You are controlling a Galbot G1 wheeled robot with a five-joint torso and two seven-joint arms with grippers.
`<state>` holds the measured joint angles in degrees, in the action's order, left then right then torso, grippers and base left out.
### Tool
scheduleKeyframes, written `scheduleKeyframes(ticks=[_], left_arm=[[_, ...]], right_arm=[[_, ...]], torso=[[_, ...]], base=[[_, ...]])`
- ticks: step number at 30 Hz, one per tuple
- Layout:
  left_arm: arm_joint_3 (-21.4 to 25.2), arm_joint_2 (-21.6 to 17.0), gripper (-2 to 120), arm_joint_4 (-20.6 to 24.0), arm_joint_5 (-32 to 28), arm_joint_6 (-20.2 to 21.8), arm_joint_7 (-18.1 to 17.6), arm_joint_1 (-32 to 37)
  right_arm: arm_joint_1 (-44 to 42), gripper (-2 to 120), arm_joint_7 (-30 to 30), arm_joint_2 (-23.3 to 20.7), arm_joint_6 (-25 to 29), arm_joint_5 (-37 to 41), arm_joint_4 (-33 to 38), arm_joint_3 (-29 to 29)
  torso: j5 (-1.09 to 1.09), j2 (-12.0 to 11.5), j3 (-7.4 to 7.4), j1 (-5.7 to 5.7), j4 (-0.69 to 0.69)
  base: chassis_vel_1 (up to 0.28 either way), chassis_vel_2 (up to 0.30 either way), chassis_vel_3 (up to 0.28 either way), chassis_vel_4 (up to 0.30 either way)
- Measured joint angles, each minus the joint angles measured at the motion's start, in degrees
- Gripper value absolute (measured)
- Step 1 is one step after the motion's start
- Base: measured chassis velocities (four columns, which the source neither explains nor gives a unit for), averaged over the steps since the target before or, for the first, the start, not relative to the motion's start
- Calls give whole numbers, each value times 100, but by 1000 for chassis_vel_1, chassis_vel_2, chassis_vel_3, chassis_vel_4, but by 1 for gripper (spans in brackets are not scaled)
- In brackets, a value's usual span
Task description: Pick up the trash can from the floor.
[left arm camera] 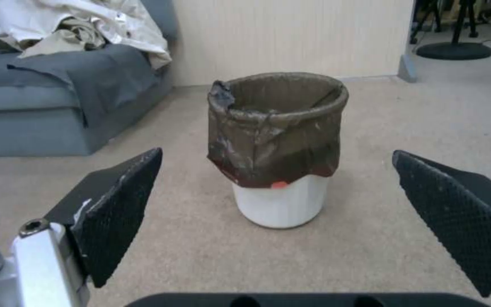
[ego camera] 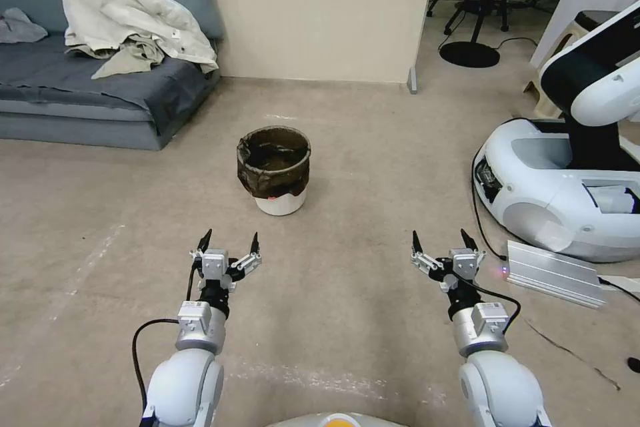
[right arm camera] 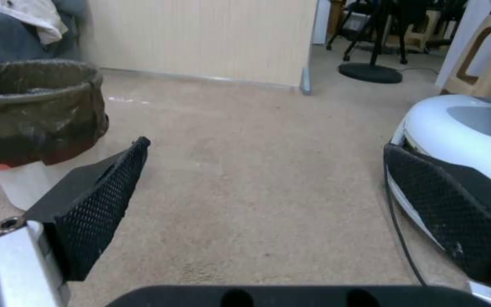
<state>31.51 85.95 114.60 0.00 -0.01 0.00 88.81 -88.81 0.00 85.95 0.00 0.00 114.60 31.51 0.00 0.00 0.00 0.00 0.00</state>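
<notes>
While the trash can [ego camera: 274, 170] is standing upright on the floor [ego camera: 360, 167], both arms are reaching forward and low, short of it.

The left gripper [ego camera: 228, 241] is pointing almost straight at the can, fingers [left arm camera: 117, 204] spread wide and holding nothing — the bin is sitting between them in the left wrist view, well apart. The right gripper [ego camera: 440, 241] is hanging level with the left, fingers likewise splayed and empty, aimed at bare floor between the can and a white robot base [ego camera: 567, 193].

Grey sofa [ego camera: 100, 87] under crumpled cloth [ego camera: 127, 7]; white robot base [ego camera: 567, 193] opposite
</notes>
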Motion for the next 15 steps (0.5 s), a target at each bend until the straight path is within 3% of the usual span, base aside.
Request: scheduleKeyframes(ticks=[15], left_arm=[[0, 0, 100, 0, 0, 0, 0, 0]], right_arm=[[0, 100, 0, 0, 0, 0, 0, 0]], torso=[[0, 0, 0, 0, 0]], base=[[0, 0, 0, 0]])
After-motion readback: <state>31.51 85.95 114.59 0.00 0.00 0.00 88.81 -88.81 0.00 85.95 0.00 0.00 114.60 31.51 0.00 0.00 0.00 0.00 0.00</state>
